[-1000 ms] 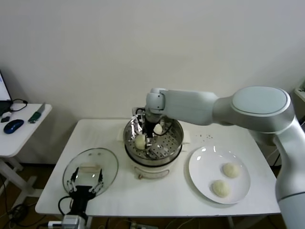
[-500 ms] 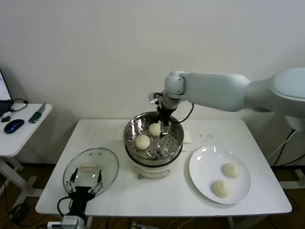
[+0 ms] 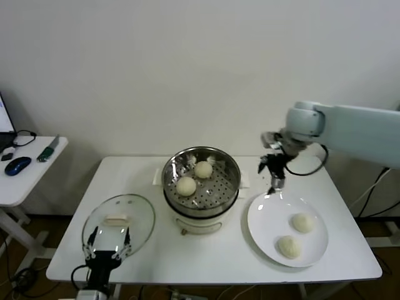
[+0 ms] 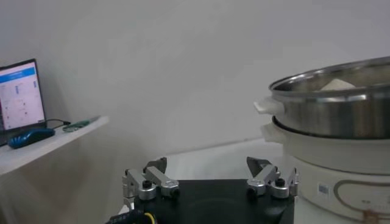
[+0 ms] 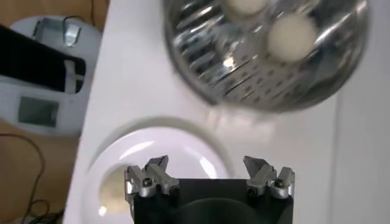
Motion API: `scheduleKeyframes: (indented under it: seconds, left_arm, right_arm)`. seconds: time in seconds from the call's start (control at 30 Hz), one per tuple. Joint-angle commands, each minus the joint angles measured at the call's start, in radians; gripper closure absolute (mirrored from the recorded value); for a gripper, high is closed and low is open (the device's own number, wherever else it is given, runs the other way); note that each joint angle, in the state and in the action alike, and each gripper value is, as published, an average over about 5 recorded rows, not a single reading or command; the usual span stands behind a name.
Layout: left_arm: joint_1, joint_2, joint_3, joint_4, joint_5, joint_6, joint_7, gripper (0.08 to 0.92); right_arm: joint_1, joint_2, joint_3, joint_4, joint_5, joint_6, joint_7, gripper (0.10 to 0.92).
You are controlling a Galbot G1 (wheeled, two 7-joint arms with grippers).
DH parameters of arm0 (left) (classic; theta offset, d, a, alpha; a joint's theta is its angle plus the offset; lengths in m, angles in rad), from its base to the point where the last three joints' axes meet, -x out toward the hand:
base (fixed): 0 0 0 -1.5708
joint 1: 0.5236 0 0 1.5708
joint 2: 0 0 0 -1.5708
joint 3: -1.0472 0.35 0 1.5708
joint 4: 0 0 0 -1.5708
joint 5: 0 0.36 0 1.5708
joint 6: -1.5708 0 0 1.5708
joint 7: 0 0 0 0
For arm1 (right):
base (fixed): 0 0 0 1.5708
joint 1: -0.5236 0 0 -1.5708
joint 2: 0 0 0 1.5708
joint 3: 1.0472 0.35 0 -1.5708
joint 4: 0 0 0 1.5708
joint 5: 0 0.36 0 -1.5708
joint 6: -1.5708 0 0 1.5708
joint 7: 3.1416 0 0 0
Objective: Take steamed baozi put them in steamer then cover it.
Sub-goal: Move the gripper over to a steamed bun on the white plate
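White rectangular table (image 3: 206, 262) carries everything. Landmark: round stainless-steel steamer basket on a cream pot base (image 3: 201, 187), at table centre.

Head view: flat white round plate (image 3: 265, 228) to the robot's right of the steamer; round clear glass cover with cream handle (image 3: 119, 223) lying flat to its left-front. Two cream-white round baozi in the steamer (image 3: 186, 185) (image 3: 203, 169), two on the plate (image 3: 304, 222) (image 3: 289, 246).

Right gripper (image 3: 275, 175) hangs just right of the steamer, over the plate's far rim, jaws apart, empty. Left gripper (image 3: 107, 245) parked at the cover's near edge, jaws apart, empty.

Right wrist view only: perforated steamer floor (image 5: 268, 91); one plate bun (image 5: 113, 189) shows partly beside the fingers. Left wrist view only: steamer side profile (image 4: 332, 109), pot handle.

Versus a second ago: right gripper was inside the steamer by the buns; it has since lifted out and swung right. Bun count in the steamer unchanged at two. Left arm drew back slightly.
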Motion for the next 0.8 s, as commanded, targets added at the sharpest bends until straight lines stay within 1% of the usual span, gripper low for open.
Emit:
scheduleKeyframes:
  seconds: [0.03,0.1,0.33,0.8]
  left_arm:
    - [0.019,-0.007,-0.010,-0.006,0.017,0.001,0.006,0.177]
    - [0.017,-0.011,-0.018,-0.008,0.017,0.002,0.006,0.177]
    - [0.007,-0.014,-0.042,-0.011,0.014,0.008,0.004,0.177]
    - [0.008,-0.027,-0.067,0.009,0.000,0.004,0.004,0.177]
  right_arm:
    - [-0.161,-0.304,-0.008,0.154,-0.318,0.027,-0.030,0.203]
    - [-0.229,-0.312,0.027,0.148,-0.348,0.029,-0.027,0.203]
    - [-0.395,-0.301,0.137,0.139,-0.383,0.020,0.008,0.203]
    - [-0.518,-0.196,0.233,0.061,-0.397,0.021,0.050,0.203]
